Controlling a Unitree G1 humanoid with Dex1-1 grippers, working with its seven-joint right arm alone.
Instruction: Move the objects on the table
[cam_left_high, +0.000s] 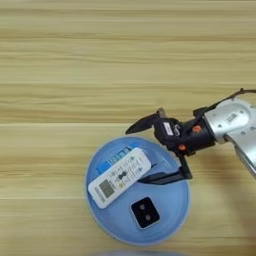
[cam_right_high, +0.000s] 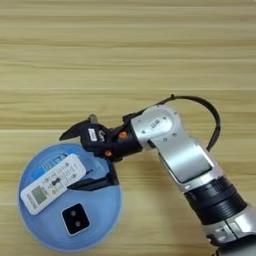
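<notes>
1. A large round blue plate (cam_left_high: 175, 210) lay on the light-wood surface (cam_left_high: 75, 75), low in the view, and it carried the task's things gathered together.
2. On the plate's left part rested a white remote control with a small screen (cam_left_high: 120, 177), lying diagonally over a blue labelled glue-stick tube (cam_left_high: 112, 159), of which only one long side showed (the rest was hidden under the remote).
3. Below the remote sat a small black-topped white cube (cam_left_high: 145, 212), apart from it.
4. To the right, the black two-fingered tool (cam_left_high: 157, 150) stood spread wide over the plate's upper right rim, pinching nothing; one finger pointed past the rim, the other reached in beside the remote's right end, probably having just released it or being about to grasp it.
</notes>
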